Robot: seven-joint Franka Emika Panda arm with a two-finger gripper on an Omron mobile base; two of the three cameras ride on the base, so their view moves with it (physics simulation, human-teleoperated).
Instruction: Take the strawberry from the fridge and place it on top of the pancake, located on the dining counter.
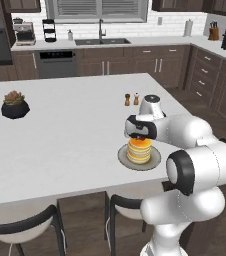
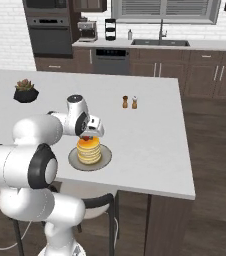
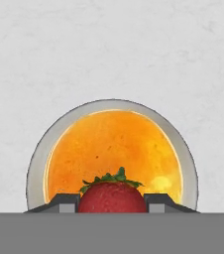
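**Operator:** Hand view had the strawberry [image 3: 113,197] pinched between the two finger tips, its green leaves up, directly over the golden top of the pancake stack [image 3: 114,154]. So I read the tool [image 3: 113,201] as clenched on the berry.

**Colleague:** And where was all that on the table?

**Operator:** From the left base view I saw the tool [image 1: 141,137] just above the pancake stack [image 1: 139,150], which sat on a grey plate [image 1: 155,161] near the front edge of the white table [image 1: 65,135]. From the right base view I could make out a speck of red, the strawberry [image 2: 87,137], under the tool [image 2: 88,136], right at the stack's top. Whether it touched the pancake I couldn't tell.

**Colleague:** Anything else nearby?

**Operator:** Two small shakers [image 1: 131,99] stood well behind the plate, and a potted succulent [image 1: 15,104] far off to the left.
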